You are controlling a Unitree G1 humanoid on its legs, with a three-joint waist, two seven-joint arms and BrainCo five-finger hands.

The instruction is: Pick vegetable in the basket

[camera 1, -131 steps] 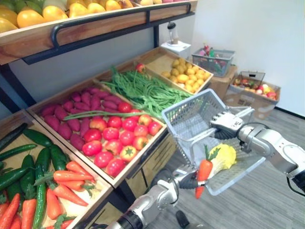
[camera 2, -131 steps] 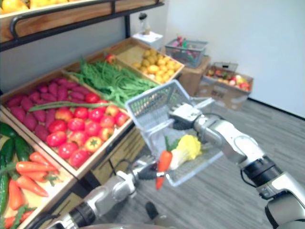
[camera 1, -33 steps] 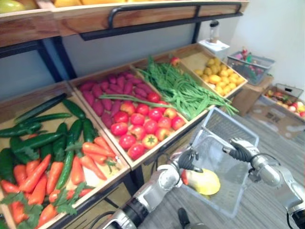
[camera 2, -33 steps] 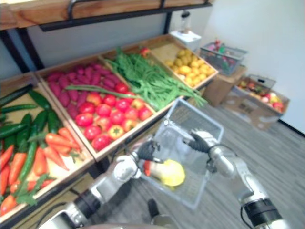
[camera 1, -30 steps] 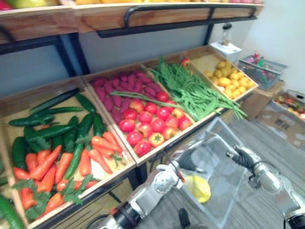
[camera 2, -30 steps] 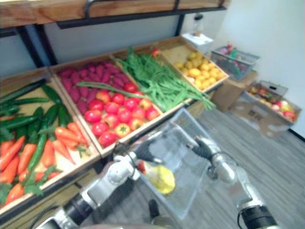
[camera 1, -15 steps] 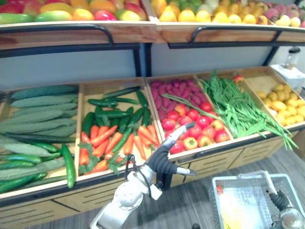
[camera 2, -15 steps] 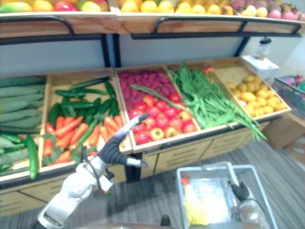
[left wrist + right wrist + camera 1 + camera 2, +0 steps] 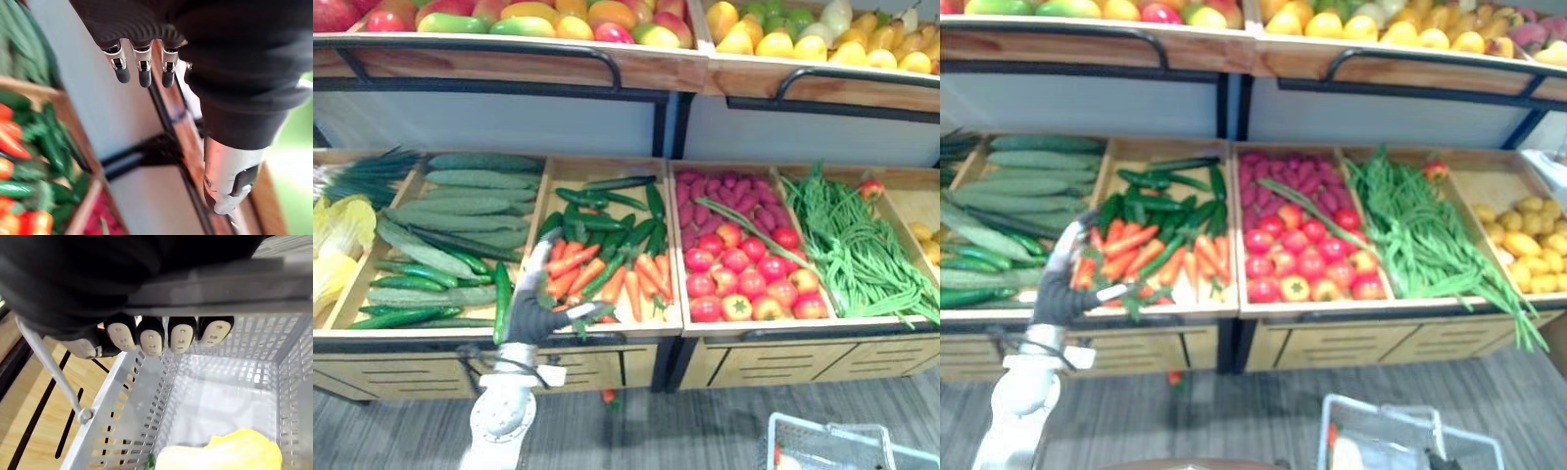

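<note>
My left hand [image 9: 532, 305] is open and empty, its fingers [image 9: 142, 68] straight, raised in front of the crate of carrots [image 9: 599, 279] and small cucumbers [image 9: 607, 211]. It touches none of them. The grey wire basket [image 9: 832, 443] hangs at the lower right, over the floor. My right hand [image 9: 151, 335] is shut on the basket's handle [image 9: 220, 288], fingers curled under the bar. Inside the basket lies a yellow leafy vegetable [image 9: 230, 450], and an orange carrot tip [image 9: 780, 457] shows at its near corner.
The wooden stand holds crates of large cucumbers [image 9: 450, 211], tomatoes [image 9: 744, 284] with purple sweet potatoes [image 9: 715, 188], green beans [image 9: 847, 245] and yellow cabbage [image 9: 337, 240]. A shelf of fruit [image 9: 558, 24] overhangs them. A small orange thing [image 9: 607, 397] lies on the floor under the stand.
The camera has swung left along the stand. My left hand has left the basket and risen, open, before the carrot crate. The basket now sits low at the right.
</note>
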